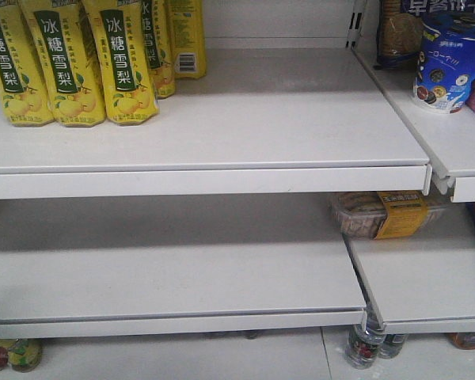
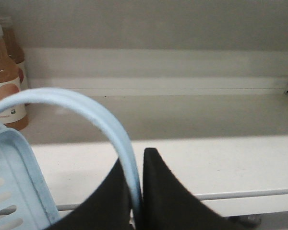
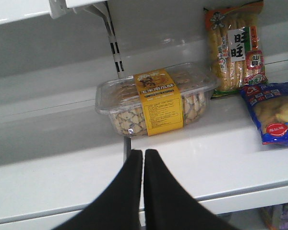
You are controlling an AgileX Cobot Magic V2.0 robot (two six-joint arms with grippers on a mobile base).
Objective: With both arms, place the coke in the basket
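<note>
Left gripper (image 2: 137,201): the two black fingers are pinched on the thin pale blue handle (image 2: 105,120) of the basket (image 2: 12,182). In the left wrist view the handle arches up and over toward 10 o'clock from the fingertips, and the basket's slotted wall hangs at 8 o'clock, low in the corner.

Right gripper (image 3: 144,158): fingers pressed together with nothing between them. It points at 12 o'clock toward a clear tray of biscuits (image 3: 156,103) with a yellow band, standing on the white shelf (image 3: 62,167) just beyond the tips.

The coke: not visible in any view. The front view shows yellow pear-drink bottles (image 1: 71,63) at 11 o'clock on the upper shelf and snack packs at the right (none of these is the slim red bottle). Its direction from either gripper and the lie of its long axis therefore cannot be told.

Judgement: the left arm is occupied carrying the basket, so the right arm is the free one for the pick. It would need to spread its fingers and first find the bottle.
</note>
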